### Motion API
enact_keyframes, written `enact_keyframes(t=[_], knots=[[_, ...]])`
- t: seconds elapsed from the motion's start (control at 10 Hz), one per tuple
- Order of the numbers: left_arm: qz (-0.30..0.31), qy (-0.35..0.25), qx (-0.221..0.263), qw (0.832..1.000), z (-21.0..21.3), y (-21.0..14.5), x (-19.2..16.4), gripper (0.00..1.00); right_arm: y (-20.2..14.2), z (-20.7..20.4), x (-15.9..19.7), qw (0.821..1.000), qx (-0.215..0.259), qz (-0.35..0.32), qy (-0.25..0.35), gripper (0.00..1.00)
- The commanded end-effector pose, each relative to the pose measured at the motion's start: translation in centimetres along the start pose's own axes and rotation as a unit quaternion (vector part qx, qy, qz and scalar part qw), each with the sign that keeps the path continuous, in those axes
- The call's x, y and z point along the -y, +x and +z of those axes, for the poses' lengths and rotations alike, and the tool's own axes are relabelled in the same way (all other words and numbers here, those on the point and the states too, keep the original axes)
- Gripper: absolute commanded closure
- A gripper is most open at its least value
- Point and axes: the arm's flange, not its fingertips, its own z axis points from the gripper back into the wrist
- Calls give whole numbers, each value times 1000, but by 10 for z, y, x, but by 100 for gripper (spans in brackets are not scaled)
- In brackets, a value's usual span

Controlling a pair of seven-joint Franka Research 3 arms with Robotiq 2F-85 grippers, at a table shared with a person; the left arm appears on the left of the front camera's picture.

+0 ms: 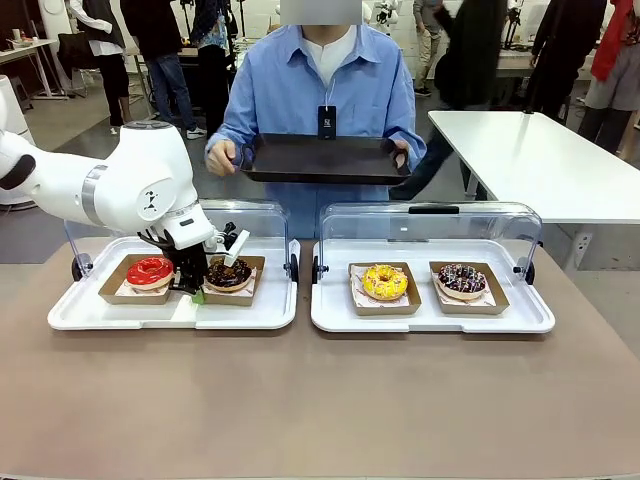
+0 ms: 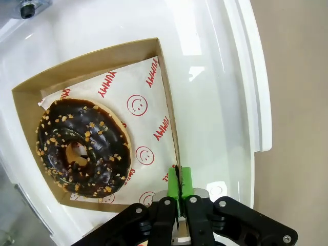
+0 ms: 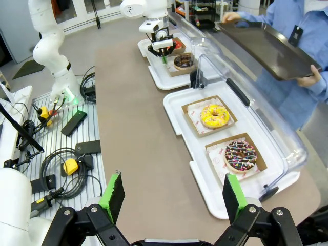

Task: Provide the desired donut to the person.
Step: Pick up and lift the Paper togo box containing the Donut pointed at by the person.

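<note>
Left gripper (image 2: 179, 185): my pads clamp the side wall of the cardboard tray (image 2: 84, 64).
Chocolate donut (image 2: 82, 148): sits in that tray, just beside my pads.
Black serving tray (image 1: 325, 158): the person (image 1: 318, 85) holds it straight across from me, past the donut.
Right gripper (image 3: 173, 190): jaws spread and empty, well apart from the donut.

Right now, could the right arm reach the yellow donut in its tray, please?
Probably yes. The clear lid over that tray is swung up and back, leaving the yellow donut exposed from the robot's side, and the right hand hangs open on the near side with nothing standing between them.
</note>
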Motion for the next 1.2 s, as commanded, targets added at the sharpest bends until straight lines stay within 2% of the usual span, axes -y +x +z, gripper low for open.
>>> enact_keyframes(t=[0.0, 0.1, 0.2, 0.5, 0.7, 0.9, 1.1], knots=[[-11, 4, -10, 1000, 10, 5, 10, 100, 1, 0, 1, 1000, 8, 4, 3, 0], [-3, -9, -12, 1000, 21, 12, 19, 100, 1, 0, 1, 1000, 8, 4, 3, 0], [-8, -17, -24, 1000, 45, 23, 37, 100, 1, 0, 1, 1000, 8, 4, 3, 0], [31, -24, -79, 996, 128, 55, 95, 100, 1, 0, 1, 1000, 8, 4, 3, 0], [27, -2, -80, 996, 181, 68, 128, 100, 1, 0, 1, 1000, 8, 4, 3, 0], [28, 39, -77, 996, 229, 76, 132, 100, 1, 0, 1, 1000, 8, 4, 3, 0], [33, 62, -56, 996, 266, 79, 115, 100, 1, 0, 1, 1000, 8, 4, 3, 0]])
